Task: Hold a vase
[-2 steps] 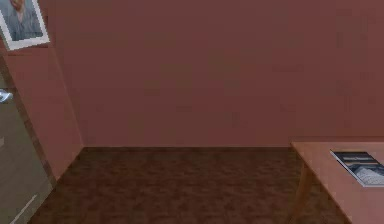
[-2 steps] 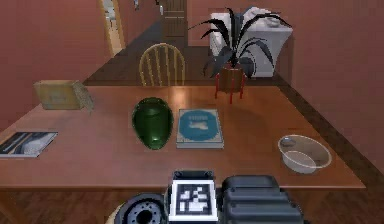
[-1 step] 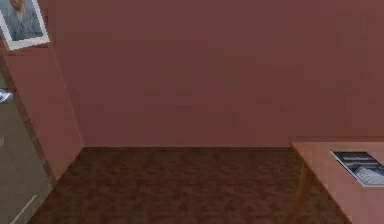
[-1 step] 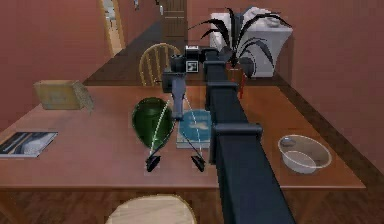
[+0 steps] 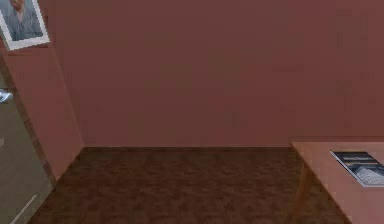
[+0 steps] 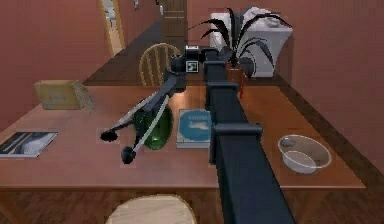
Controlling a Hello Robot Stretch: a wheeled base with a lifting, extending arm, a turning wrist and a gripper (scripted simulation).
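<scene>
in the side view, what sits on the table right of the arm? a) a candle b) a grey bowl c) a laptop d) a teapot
b: a shallow grey bowl sits on the wooden table, right of the dark arm in the arm side view.

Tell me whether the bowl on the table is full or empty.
Empty: the bowl on the table shows a bare, pale inside with nothing in it.
</scene>
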